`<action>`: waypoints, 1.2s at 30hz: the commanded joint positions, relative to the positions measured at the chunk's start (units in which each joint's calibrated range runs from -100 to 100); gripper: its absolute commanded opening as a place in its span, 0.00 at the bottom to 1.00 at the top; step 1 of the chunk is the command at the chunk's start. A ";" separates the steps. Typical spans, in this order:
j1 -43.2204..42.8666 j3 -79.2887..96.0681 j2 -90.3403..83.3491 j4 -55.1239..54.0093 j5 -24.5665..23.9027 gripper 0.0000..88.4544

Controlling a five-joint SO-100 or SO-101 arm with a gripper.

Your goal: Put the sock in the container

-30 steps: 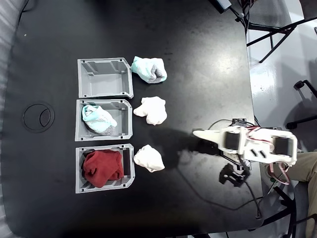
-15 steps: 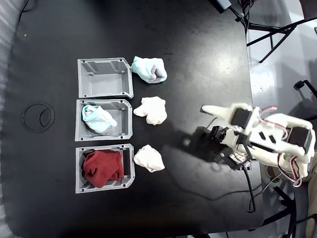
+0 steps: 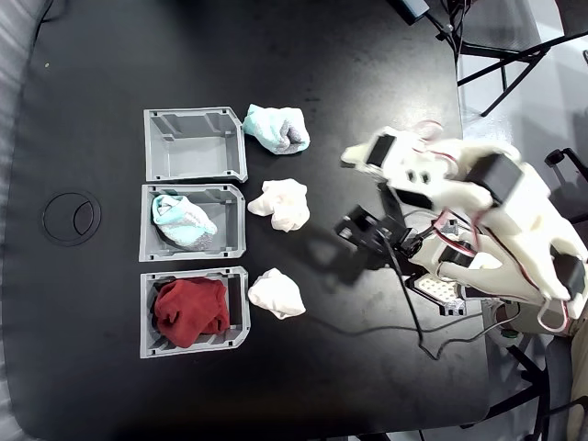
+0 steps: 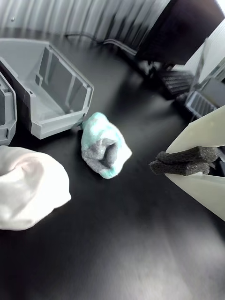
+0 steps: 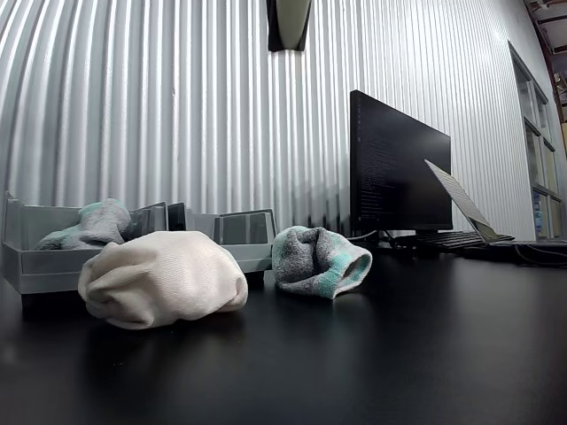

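I see the sock [image 3: 277, 128] lying on the black table [image 3: 349, 83], a soft balled lump of pale mint and white knit with a grey speckled patch turned toward the arm; in the wrist view the sock [image 4: 104, 150] shows a folded grey hollow at its middle, and in the other view [image 5: 317, 259] it slumps just beside the bins. It sits just outside the open side of the container [image 3: 193, 144], the top one of three alike in the fixed view, a grey moulded plastic bin with low ribbed walls and one chamfered corner, nothing in it. The middle bin [image 3: 189, 222] holds another mint and grey sock ball [image 3: 183, 221]; the lower bin [image 3: 191, 310] holds a crumpled dark red cloth bundle [image 3: 190, 310]. Two plain white sock balls [image 3: 281, 203] [image 3: 276, 293] rest on the table beside those bins. My gripper [image 4: 183, 161] hangs in the air well apart from the sock, holding nothing; its white plastic fingers carry dark foam pads [image 4: 187, 154], and the two pads lie pressed together. A corrugated metal wall [image 5: 177, 106] stands beyond the table and a dark monitor [image 5: 394, 168] stands on its far end.
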 commanded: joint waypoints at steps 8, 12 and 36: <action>0.68 -26.86 26.37 0.07 -0.01 0.01; 1.23 -33.17 33.48 -0.02 0.05 0.01; 4.69 -55.53 55.14 0.16 0.10 0.05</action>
